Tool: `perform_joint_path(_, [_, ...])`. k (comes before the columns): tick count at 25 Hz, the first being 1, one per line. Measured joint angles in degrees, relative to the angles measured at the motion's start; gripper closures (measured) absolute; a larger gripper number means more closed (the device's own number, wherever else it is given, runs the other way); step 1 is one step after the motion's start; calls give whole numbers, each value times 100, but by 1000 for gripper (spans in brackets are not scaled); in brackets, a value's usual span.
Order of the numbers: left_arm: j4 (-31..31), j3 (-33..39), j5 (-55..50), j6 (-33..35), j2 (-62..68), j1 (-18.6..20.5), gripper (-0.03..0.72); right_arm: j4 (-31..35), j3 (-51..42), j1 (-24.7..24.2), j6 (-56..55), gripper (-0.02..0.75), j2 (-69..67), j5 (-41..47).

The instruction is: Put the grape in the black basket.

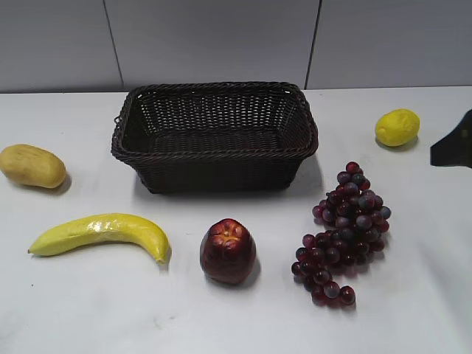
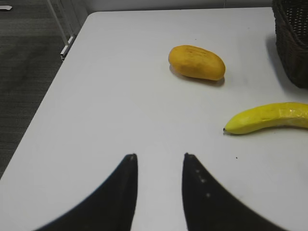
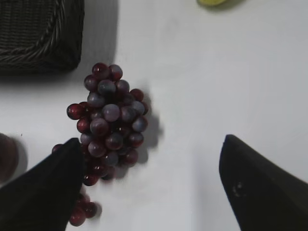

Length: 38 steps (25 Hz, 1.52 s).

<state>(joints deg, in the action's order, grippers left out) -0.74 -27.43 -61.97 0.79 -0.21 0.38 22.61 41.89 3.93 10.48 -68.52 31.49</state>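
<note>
Grape: exterior view shows the bunch lying on the white table, front right, just off the near right corner of the black basket. It tapers toward the camera. The basket stands upright at centre back, nothing visible inside. Dark red apple sits left of the bunch, apart from it. Banana lies further left; a yellow-brown oval fruit at the far left edge. Lemon back right, near a black part of the right arm at the frame edge; jaw state cannot be told from this view.

Left wrist view: left gripper hovers over bare table, fingers a narrow gap apart, holding nothing. The oval fruit and the banana lie ahead of it, the basket corner top right.

Right wrist view: right gripper spread wide, holding nothing. The grape lies below it, toward the left finger, which overlaps the bunch's lower edge in the picture; contact cannot be told. Basket top left, its corner just beside the bunch's upper end. Apple edge at far left.
</note>
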Motion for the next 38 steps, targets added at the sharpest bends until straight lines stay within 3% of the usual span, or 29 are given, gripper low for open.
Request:
perform_joint_path(5, [0,0,0,0,0,0,452,362,489,161,383,71,-1213,205])
perform_joint_path(13, [0,0,0,0,0,0,452,462,942,851,612,73,-2736,-105])
perform_joint_path(23, [0,0,0,0,0,0,452,501,1503,1090,654,81,-4175,-207])
perform_joint_path(26, [0,0,0,0,0,0,452,449,1637,1158,654,146,-4295,-170])
perform_joint_path(29, [0,0,0,0,0,0,452,488,1703,1202,654,325,-4355,-173])
perform_joint_path(30, [0,0,0,0,0,0,452,502,1731,1210,654,346,-4374,-140])
perform_joint_path(38, [0,0,0,0,0,0,452,412,1860,1222,664,353,-4250,116])
